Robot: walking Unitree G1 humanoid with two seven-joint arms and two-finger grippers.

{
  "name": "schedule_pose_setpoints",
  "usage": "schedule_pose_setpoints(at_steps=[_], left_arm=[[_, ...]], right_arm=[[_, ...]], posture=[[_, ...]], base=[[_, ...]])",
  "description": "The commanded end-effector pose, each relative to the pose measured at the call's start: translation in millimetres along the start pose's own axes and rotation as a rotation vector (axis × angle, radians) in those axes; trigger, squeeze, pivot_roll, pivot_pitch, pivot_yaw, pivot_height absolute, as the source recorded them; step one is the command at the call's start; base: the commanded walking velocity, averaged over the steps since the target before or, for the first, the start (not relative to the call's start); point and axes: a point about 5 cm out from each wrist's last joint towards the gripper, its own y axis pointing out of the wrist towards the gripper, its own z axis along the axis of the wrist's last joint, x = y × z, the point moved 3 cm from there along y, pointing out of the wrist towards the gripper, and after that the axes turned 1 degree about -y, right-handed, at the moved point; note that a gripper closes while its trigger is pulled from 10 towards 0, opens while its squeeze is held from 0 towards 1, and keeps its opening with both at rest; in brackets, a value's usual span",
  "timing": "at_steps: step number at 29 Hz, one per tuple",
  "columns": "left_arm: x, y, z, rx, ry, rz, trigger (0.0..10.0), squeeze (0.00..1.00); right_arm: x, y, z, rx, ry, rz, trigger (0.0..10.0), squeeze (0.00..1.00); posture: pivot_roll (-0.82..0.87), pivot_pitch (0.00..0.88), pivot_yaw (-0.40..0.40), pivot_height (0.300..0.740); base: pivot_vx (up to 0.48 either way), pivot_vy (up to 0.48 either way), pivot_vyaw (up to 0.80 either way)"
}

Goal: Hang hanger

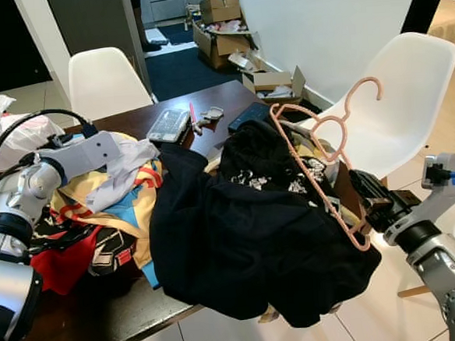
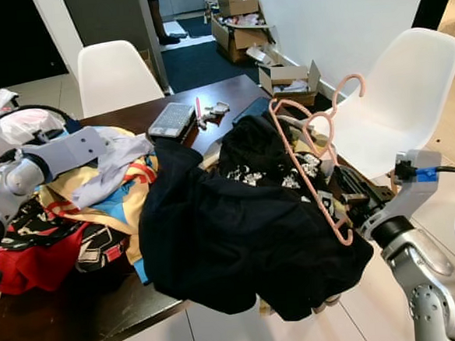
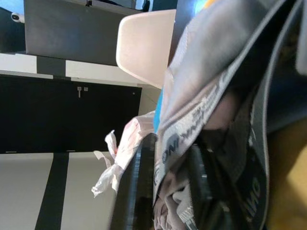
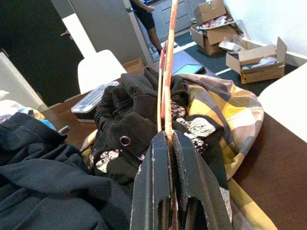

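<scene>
At table's right edge, right gripper [image 1: 368,205] pinches pink hanger [image 1: 318,158] upright over black clothes [image 1: 248,239]; left gripper [image 3: 192,191] buried in clothes pile [image 1: 111,186], fingers' state unclear.

Right claw [image 2: 353,208] clamping pink hanger [image 2: 314,158] upright, black garment [image 2: 240,240] heaped on dark table [image 2: 66,326]

My head cameras look down on the worktop [image 1: 209,133]; both wrist cameras sit close over its clothes [image 4: 43,177].

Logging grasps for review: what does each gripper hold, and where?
Right gripper pinches the pink hanger at its lower corner. Left gripper's hold cannot be told.
</scene>
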Motion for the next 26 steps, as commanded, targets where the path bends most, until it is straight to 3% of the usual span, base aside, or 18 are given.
schedule_pose_setpoints(at_steps=[1,13,15,17,18,19,20,21,23,24,25,26], left_arm=[[10.9,-2.9,-8.6,-0.026,0.009,-0.03,0.0,0.0],[-6.1,-11.2,-32.0,-0.117,-0.031,0.067,0.0,0.0],[-38.7,-13.0,-28.3,-0.08,-0.169,0.188,0.0,0.0],[-38.7,-13.0,-28.3,-0.08,-0.169,0.188,0.0,0.0],[-64.8,-11.7,-12.9,0.017,-0.35,0.251,0.0,0.0],[-64.8,-11.7,-12.9,0.017,-0.35,0.251,0.0,0.0],[-93.4,-11.9,10.4,0.168,-0.516,0.281,0.0,0.0],[-111.6,-14.3,26.0,0.282,-0.609,0.293,0.0,0.0],[-111.6,-14.3,26.0,0.282,-0.609,0.293,0.0,0.0],[-131.0,-18.9,51.3,0.448,-0.676,0.259,0.0,0.0],[-131.0,-18.9,51.3,0.448,-0.676,0.259,0.0,0.0],[-148.6,-28.1,81.9,0.629,-0.709,0.189,0.0,0.0]], right_arm=[[-1.7,-1.7,2.5,0.002,-0.002,0.007,10.0,0.0],[-0.1,0.5,4.2,0.016,0.003,0.003,10.0,0.0],[-3.3,5.0,5.3,0.043,0.027,0.013,10.0,0.0],[-3.3,5.0,5.3,0.043,0.027,0.013,10.0,0.0],[-7.2,8.5,7.6,0.065,0.049,0.029,10.0,0.0],[-7.2,8.5,7.6,0.065,0.049,0.029,10.0,0.0],[-12.0,12.2,11.1,0.089,0.076,0.051,10.0,0.0],[-15.1,14.7,13.4,0.105,0.094,0.067,10.0,0.0],[-15.1,14.7,13.4,0.105,0.094,0.067,10.0,0.0],[-19.4,18.0,16.4,0.125,0.12,0.092,10.0,0.0],[-19.4,18.0,16.4,0.125,0.12,0.092,10.0,0.0],[-23.9,22.4,20.5,0.148,0.143,0.119,10.0,0.0]], posture=[[-0.25,0.098,0.038,0.71],[-0.24,0.088,0.039,0.71],[-0.22,0.078,0.041,0.71],[-0.22,0.078,0.041,0.71],[-0.21,0.067,0.041,0.71],[-0.21,0.067,0.041,0.71],[-0.19,0.06,0.04,0.71],[-0.19,0.058,0.039,0.71],[-0.19,0.058,0.039,0.71],[-0.17,0.044,0.038,0.71],[-0.17,0.044,0.038,0.71],[-0.15,0.03,0.039,0.71]], base=[[0.0,0.0,0.0],[0.0,0.0,0.0],[0.0,0.0,0.0],[0.0,0.0,0.0],[0.0,0.0,0.0],[0.0,0.0,0.0],[0.0,0.0,0.0],[0.0,0.0,0.0],[0.0,0.0,0.0],[0.0,0.0,0.0],[0.0,0.0,0.0],[0.0,0.0,0.0]])
